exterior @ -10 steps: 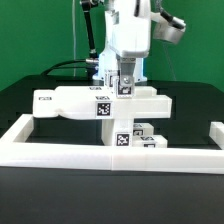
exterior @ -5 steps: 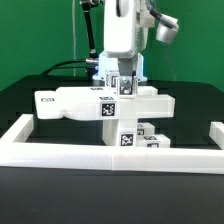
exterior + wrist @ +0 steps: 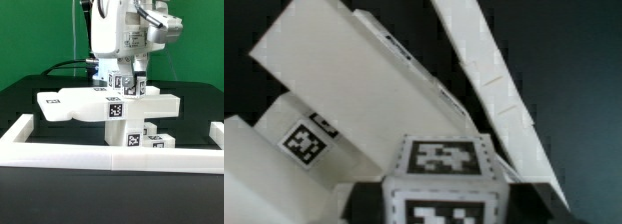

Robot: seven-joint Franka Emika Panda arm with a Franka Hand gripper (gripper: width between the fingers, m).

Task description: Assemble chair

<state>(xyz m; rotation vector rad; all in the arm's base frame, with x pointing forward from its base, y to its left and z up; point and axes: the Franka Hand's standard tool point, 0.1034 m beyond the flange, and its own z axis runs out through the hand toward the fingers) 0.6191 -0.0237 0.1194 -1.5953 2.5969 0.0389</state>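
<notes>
In the exterior view my gripper (image 3: 128,86) hangs over the middle of the chair's white parts. It is shut on a small square white block (image 3: 127,84) with black-and-white tags, which sits on the chair's back, lying flat. Below the back's front edge another tagged square part (image 3: 129,135) stands upright, with a smaller tagged piece (image 3: 156,141) beside it. In the wrist view the block (image 3: 441,160) fills the gap of my gripper (image 3: 441,205), with a dark finger (image 3: 367,205) on either side. The chair's back (image 3: 340,60) lies beyond it.
A long low white border wall (image 3: 60,153) runs across the front and turns back at both ends (image 3: 215,135); it shows as a white strip (image 3: 491,70) in the wrist view. The table top is black, and cables trail behind the arm.
My wrist has turned and shifted toward the exterior view's right with the block in its grip. The chair's back and its tags have shifted the same way and tilted a little.
</notes>
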